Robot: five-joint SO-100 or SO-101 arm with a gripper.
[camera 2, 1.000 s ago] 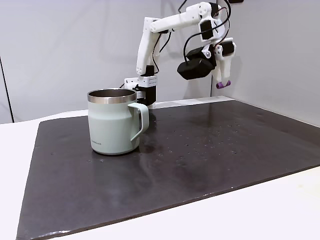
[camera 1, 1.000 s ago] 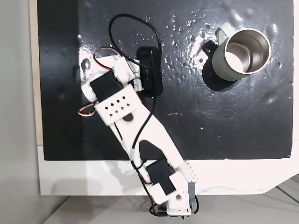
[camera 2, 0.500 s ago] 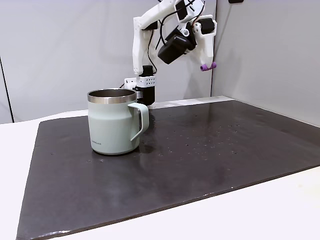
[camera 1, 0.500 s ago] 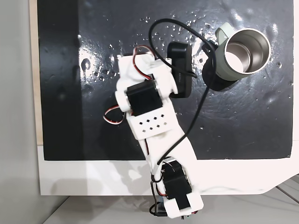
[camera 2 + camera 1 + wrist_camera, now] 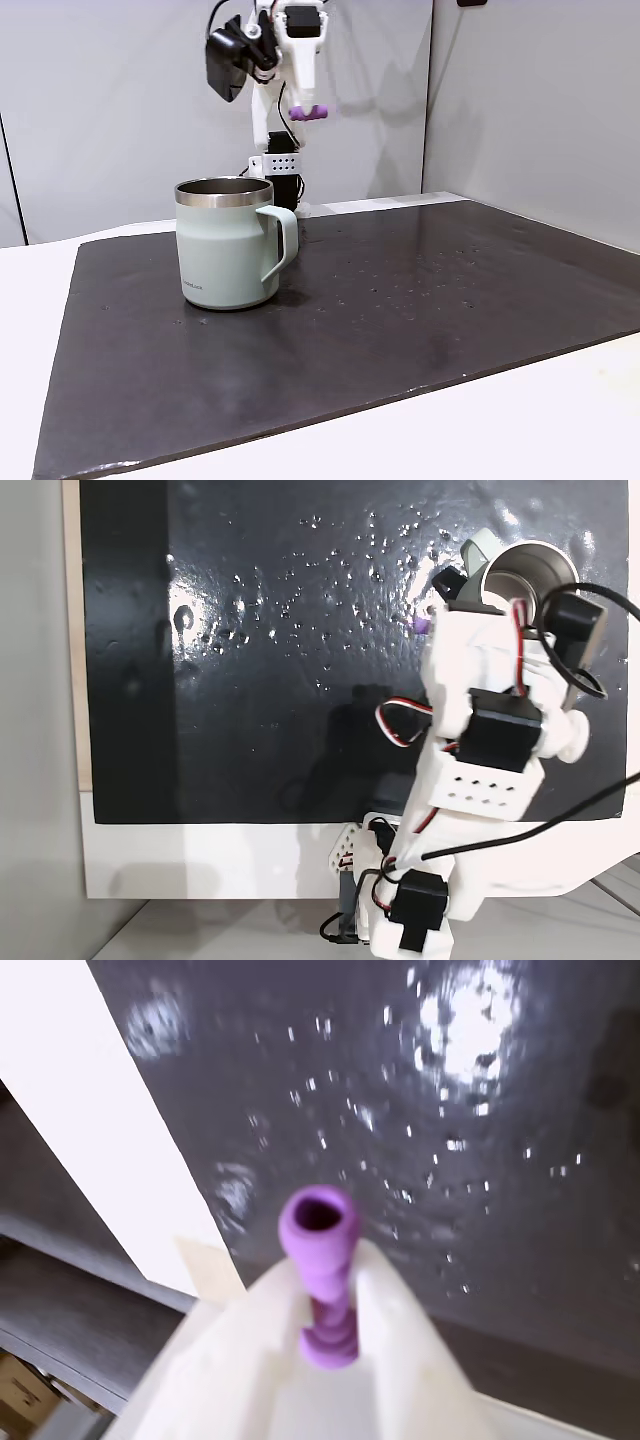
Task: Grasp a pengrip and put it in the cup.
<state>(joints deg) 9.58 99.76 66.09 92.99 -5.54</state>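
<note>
Already the grasp is done: in a fixed view, the pale grey-green, steel-lined cup [image 5: 228, 243] stands on the glossy dark counter [image 5: 420, 310], and to its right the jaws [image 5: 307, 111] hang high, pinching the ribbed purple pengrip [image 5: 309, 112]. Release over the cup remains.

We see bright, even light in both fixed views. Glare speckles the wet-looking black mat [image 5: 280, 630] from above, and the white arm [image 5: 480, 770] is nearly blown out. In the wrist view the mat [image 5: 480, 1110] is blurred, its highlights smeared, and the white fingers [image 5: 400, 1360] are soft and out of focus.
</note>
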